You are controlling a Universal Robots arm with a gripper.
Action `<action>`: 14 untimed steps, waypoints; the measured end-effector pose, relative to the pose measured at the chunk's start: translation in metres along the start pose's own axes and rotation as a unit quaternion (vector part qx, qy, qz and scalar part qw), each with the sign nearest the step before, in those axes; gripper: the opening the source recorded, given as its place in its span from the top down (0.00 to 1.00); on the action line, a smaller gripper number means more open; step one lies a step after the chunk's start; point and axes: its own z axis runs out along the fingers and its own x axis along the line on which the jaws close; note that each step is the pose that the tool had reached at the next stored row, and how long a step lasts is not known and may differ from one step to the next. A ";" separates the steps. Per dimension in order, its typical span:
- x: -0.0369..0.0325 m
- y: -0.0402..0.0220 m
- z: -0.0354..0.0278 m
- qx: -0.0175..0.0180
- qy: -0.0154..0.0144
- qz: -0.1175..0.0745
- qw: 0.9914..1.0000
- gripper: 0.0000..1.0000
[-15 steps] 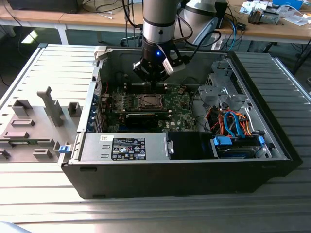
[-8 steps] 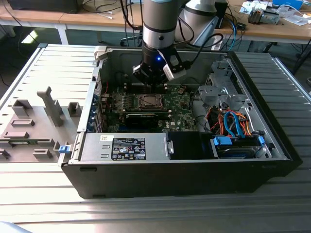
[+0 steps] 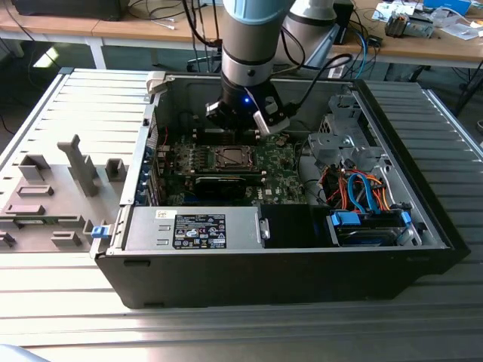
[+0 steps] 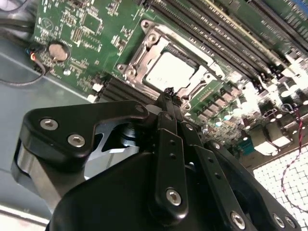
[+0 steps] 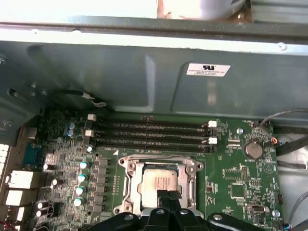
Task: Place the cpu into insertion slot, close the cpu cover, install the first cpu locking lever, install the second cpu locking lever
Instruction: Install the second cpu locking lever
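Note:
The cpu (image 5: pixel 160 183) lies flat in the insertion slot (image 3: pixel 230 157) on the green motherboard, its silvery top facing up. The slot's contact field is hidden under it. The cpu cover (image 5: pixel 136 168) lies down around the chip, which shows through its window. In the second wrist view the cpu (image 4: pixel 169 72) and cover (image 4: pixel 153 39) sit just beyond my gripper (image 4: pixel 168 94). Its black fingers (image 4: pixel 168 125) are shut together with nothing seen between them. The tip (image 5: pixel 169 195) hovers at the socket's edge. I cannot make out how the locking levers stand. In the exterior view the gripper (image 3: pixel 243 124) hangs above the socket.
Long memory slots (image 5: pixel 151 134) run beside the socket, toward the grey case wall (image 5: pixel 144 82). A coin battery (image 5: pixel 253 149) sits on the board. A power supply (image 3: pixel 196 228), a drive cage (image 3: pixel 339 136) and blue and orange cables (image 3: pixel 362 192) crowd the case. Grey fixtures (image 3: pixel 45 192) stand outside it.

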 end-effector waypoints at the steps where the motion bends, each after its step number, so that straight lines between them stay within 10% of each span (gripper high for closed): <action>1: 0.0001 -0.0012 -0.0004 -0.005 0.000 0.000 1.000 0.89; 8: 0.0006 -0.0100 -0.0029 -0.046 -0.003 0.000 0.999 0.89; 14: 0.0009 -0.0129 -0.0024 -0.048 -0.003 0.000 0.999 0.89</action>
